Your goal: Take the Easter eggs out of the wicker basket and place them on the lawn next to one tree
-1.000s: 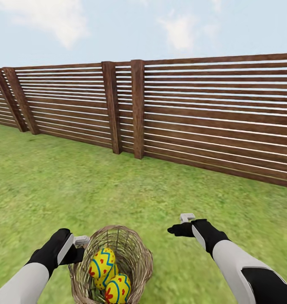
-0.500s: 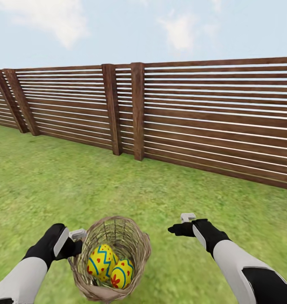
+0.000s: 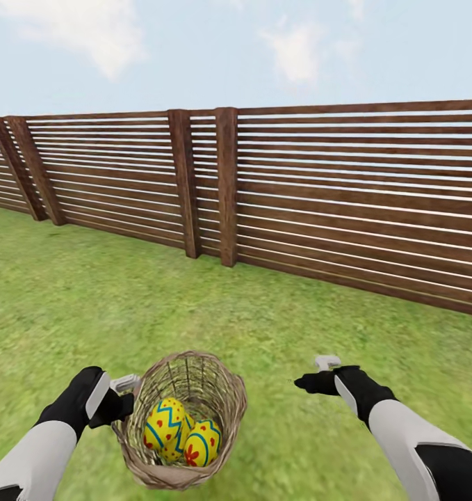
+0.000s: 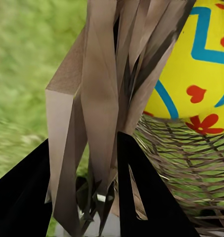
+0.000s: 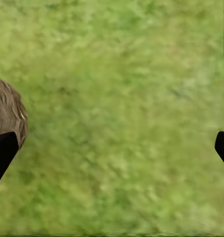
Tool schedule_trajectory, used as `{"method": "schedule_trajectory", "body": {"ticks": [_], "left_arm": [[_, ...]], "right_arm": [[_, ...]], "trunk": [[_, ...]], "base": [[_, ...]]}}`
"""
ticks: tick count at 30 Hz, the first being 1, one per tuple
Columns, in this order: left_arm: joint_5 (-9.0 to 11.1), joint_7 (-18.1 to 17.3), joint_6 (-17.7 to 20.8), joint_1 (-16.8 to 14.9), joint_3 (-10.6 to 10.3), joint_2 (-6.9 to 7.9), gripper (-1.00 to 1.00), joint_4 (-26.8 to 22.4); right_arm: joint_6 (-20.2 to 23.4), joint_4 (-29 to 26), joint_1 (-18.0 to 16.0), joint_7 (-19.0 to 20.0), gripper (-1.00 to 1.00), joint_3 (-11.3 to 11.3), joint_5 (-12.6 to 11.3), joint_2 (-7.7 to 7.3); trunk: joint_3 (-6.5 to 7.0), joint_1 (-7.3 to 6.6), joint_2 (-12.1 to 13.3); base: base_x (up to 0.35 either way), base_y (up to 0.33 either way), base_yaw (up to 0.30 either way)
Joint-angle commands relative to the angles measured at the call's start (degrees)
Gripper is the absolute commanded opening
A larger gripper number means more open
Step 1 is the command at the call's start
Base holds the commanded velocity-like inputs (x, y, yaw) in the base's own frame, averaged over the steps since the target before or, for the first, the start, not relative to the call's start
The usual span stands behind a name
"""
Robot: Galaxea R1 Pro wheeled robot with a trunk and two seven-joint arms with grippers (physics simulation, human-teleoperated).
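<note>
The wicker basket (image 3: 225, 410) hangs low in the head view, just above the lawn (image 3: 90, 313). My left gripper (image 3: 126, 395) is shut on its rim. In it lie the Easter eggs, yellow with blue zigzags and red dots: one at the left (image 3: 164, 423), one at the right (image 3: 202, 443), a third (image 3: 174, 452) half hidden between them. In the left wrist view the woven wall (image 4: 99, 98) sits between my black fingers (image 4: 141, 197), with an egg (image 4: 201, 69) behind it. My right gripper (image 3: 302, 381) is open over bare grass to the basket's right. The tree is out of view.
A brown slatted wooden fence (image 3: 298, 202) runs across the far side of the lawn, with thick posts (image 3: 226, 188) near the middle. Open grass lies between me and the fence. The right wrist view looks down on grass (image 5: 121, 98), with the basket's edge (image 5: 8, 113) beside one fingertip (image 5: 3, 148).
The basket has come up and now shows whole, still gripped at the rim by my left gripper. My right arm has moved to the right. The camera has shifted slightly.
</note>
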Motion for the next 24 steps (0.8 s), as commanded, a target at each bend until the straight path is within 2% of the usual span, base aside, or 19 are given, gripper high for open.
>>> {"method": "schedule_trajectory", "body": {"ticks": [1,6,9,12,14,17,24], "left_arm": [[1.2,0.3,0.2,0.0,0.2,-0.06,-1.00,0.0],[1.2,0.3,0.2,0.0,0.1,-0.25,-1.00,0.0],[1.2,0.3,0.2,0.0,0.1,-0.24,-1.00,0.1],[1.2,0.3,0.2,0.0,0.1,-0.45,-1.00,0.1],[1.2,0.3,0.2,0.0,0.1,-0.48,-1.00,0.1],[1.2,0.3,0.2,0.0,0.1,-0.50,-1.00,0.1],[1.2,0.3,0.2,0.0,0.1,-0.67,-1.00,0.0]], "right_arm": [[0.0,0.7,1.4,0.3,1.00,-0.1,0.4,-0.26],[-4.5,4.0,5.9,0.2,1.00,-0.1,0.7,-0.31],[-6.1,7.0,6.4,-1.2,1.00,0.0,0.8,-0.31],[-13.6,9.9,7.6,-1.6,1.00,0.1,0.8,-0.13],[-16.4,10.2,8.4,-1.7,1.00,0.1,0.7,-0.01],[-18.0,10.3,9.9,-1.7,1.00,0.1,0.7,-0.06],[-18.4,10.7,10.1,-1.7,1.00,0.1,0.4,-0.11]], "trunk": [[0.13,-0.23,0.4],[1.03,-1.33,2.4],[1.57,-1.99,3.6],[2.11,-2.65,4.8],[2.47,-3.09,5.6],[3.01,-3.75,6.8],[4.26,-5.28,9.6]], "base": [[0.000,0.000,0.000],[0.000,0.000,0.000],[0.000,0.000,0.000],[0.000,0.000,0.000],[0.000,0.000,0.000],[0.000,0.000,0.000],[0.000,0.000,0.000]]}}
